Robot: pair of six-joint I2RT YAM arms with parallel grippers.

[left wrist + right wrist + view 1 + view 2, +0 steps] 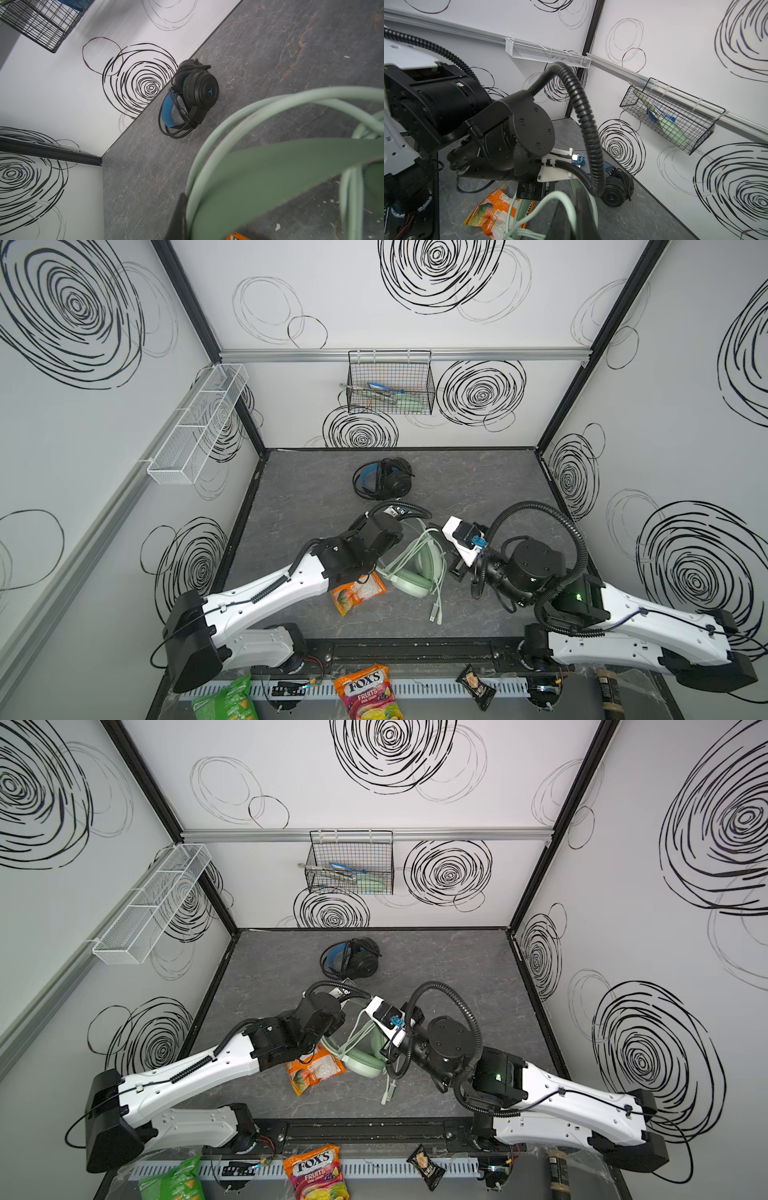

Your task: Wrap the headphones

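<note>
The pale mint-green headphones (409,578) (360,1060) hang in the air over mid-table, with their whitish cable (419,549) looped over them and its plug end (436,616) trailing toward the front. My left gripper (192,220) is shut on the mint headband (280,178); one dark finger (178,218) shows beside it, the other is hidden. My right gripper (572,209) (435,531) is shut on a raised loop of the cable (560,196). The black headphones with the blue inner band (384,479) (351,959) (193,97) (616,191) rest near the back wall, their cable coiled round them.
An orange snack bag (357,593) (492,212) lies under my left wrist, below the mint headset. A black wire basket (390,383) hangs on the back wall, a white mesh shelf (199,423) on the left wall. Candy bags (368,691) sit beyond the front rail.
</note>
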